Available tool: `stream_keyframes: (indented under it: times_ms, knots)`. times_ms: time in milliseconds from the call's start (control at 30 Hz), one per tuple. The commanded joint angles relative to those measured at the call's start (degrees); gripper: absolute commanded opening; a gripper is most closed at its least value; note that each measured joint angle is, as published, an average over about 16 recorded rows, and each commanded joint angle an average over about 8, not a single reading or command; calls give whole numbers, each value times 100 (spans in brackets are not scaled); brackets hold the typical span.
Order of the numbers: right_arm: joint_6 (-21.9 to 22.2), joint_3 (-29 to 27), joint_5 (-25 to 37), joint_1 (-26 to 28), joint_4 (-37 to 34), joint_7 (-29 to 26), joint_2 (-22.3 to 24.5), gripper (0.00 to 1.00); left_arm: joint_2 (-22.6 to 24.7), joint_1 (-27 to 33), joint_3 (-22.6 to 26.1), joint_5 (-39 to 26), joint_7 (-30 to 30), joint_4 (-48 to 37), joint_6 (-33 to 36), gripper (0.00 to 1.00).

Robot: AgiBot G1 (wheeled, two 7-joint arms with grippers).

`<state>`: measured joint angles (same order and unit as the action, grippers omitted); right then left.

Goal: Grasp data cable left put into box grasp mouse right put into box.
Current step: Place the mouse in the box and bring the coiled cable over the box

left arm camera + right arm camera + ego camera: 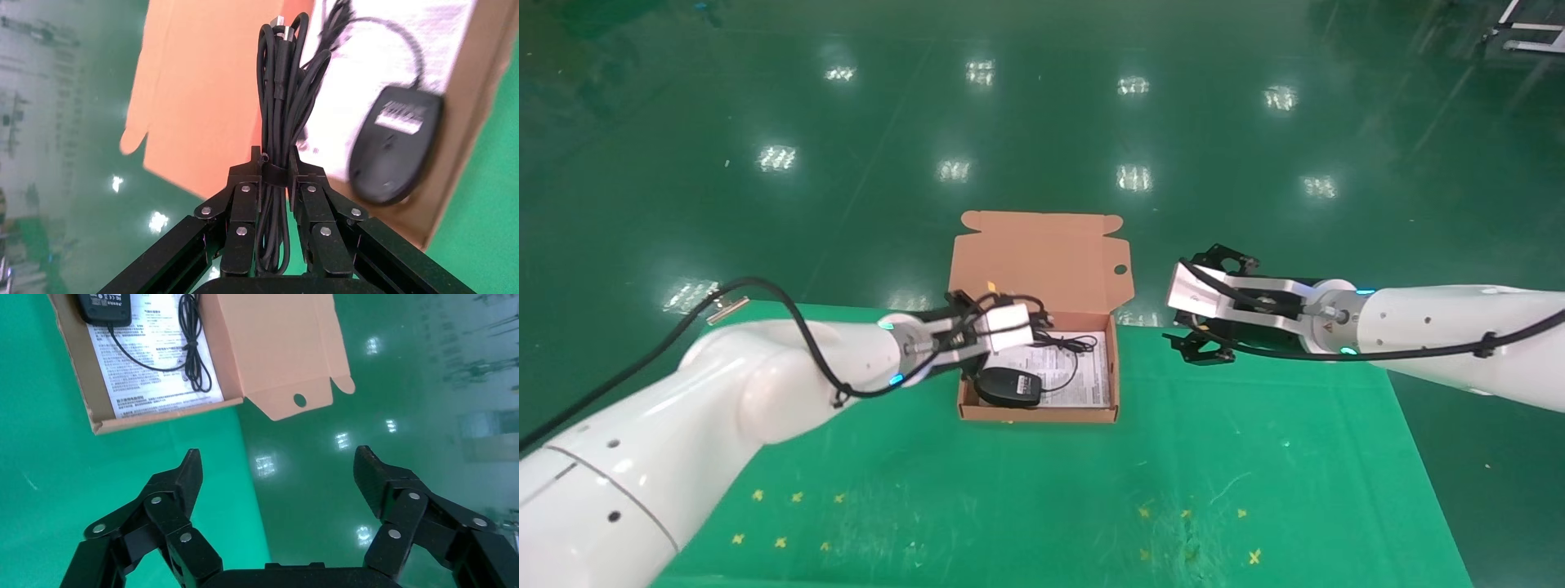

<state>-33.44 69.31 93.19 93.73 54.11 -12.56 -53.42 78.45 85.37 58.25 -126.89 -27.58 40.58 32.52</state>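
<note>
— Holding the data cable (276,116) at its strapped waist, our left gripper (274,174) sits over the left side of the box (1113,384), jaws pinched tight on the bundle. How do we think it handles?

— Light and floppy, we judge. The loops hang together only because of the strap, so the waist is the right place to grip; taken by a loose loop, it would likely sag and snag on the box wall.

— And the mouse (1008,386)?

— Already lying label-up in the near left corner of the box, on the white printed sheet (1083,377), its cord coiled beside it. It looks hard, smooth and light.

— Our right gripper (275,478)?

— Spread wide, holding nothing, hovering right of the box above the table's (1254,457) far edge.
</note>
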Motion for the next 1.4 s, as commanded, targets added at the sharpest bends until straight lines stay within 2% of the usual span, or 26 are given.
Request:
stream_keyframes:
  times_ms: [33,267,300,533,567,1100,1267,1400]
  knots:
    - [6,45,138,18,224,-225,136,100,17,-25,208,230,66,-4,-117,0]
    - [-75,145,644,128,786,-901,458,100,28,59,935,833,12,55,-341,0]
    - [-86,155,703,138,839,-976,483,100,28,74,1017,902,9,68,-359,4]
    - [-108,201,943,164,1055,-1251,568,100,35,148,1367,1230,34,138,-433,91]
    - [-109,204,957,165,1067,-1261,573,100,36,153,1386,1250,37,144,-440,100]
    - [-91,185,919,173,1026,-1225,563,100,-140,167,1289,1288,-31,325,-439,100]
    - [-33,128,974,289,1133,-1173,666,100,-298,343,1161,1440,-146,500,-491,100]
    - [-172,132,1094,478,1343,-1039,811,100,-463,543,1032,1525,-201,661,-543,100]
